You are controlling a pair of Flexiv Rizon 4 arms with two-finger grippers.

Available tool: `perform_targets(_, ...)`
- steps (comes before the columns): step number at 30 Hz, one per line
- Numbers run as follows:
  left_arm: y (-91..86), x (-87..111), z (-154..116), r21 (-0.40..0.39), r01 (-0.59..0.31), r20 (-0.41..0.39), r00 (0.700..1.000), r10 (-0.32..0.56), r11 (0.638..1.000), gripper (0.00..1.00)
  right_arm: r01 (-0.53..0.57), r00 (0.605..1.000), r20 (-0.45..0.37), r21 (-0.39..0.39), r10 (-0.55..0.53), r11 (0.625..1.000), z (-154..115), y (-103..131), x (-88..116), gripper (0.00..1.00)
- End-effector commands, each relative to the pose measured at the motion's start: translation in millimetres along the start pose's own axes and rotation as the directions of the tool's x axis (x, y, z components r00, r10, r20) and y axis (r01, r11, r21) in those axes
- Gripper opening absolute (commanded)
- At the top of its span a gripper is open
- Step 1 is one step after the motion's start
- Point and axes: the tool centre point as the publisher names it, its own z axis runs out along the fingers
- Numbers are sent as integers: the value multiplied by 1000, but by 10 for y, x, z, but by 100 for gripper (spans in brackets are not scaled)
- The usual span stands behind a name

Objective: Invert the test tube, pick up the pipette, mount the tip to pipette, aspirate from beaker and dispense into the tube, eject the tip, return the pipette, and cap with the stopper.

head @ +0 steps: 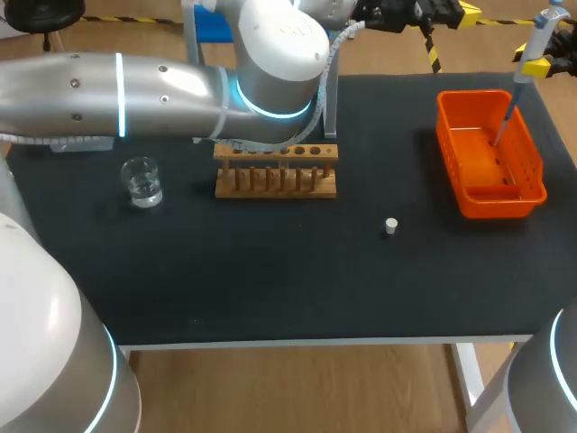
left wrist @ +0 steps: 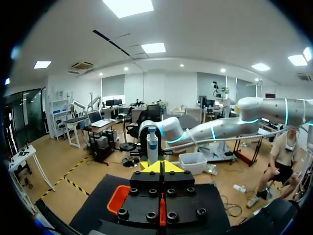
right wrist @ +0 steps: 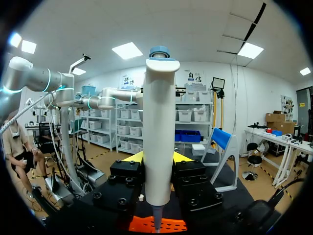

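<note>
Grey-and-white left arm (head: 135, 86) spans from 9 o'clock over the black tabletop (head: 270, 280), its left hand (left wrist: 160, 167) pinched narrow on nothing near 1 o'clock. Slotted orange plastic basket (head: 491, 206) sits at 2 o'clock; the right hand (right wrist: 157, 159) clamps the tall white pipette (right wrist: 160, 122) above it, shaft hanging clear. Wooden rack (head: 276, 180) stands at 12, clear glass beaker (head: 142, 183) at 9, small white stopper (head: 390, 225) mid-tabletop. No test tube is discernible. Swinging away low would likely snag the shaft on the basket wall
</note>
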Motion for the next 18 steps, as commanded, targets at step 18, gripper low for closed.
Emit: perform_targets(18,-142,-235,592,148,-15,-11,1000,17,989,0,-1,1000,-9,1,1,1000,-35,0,-26,0)
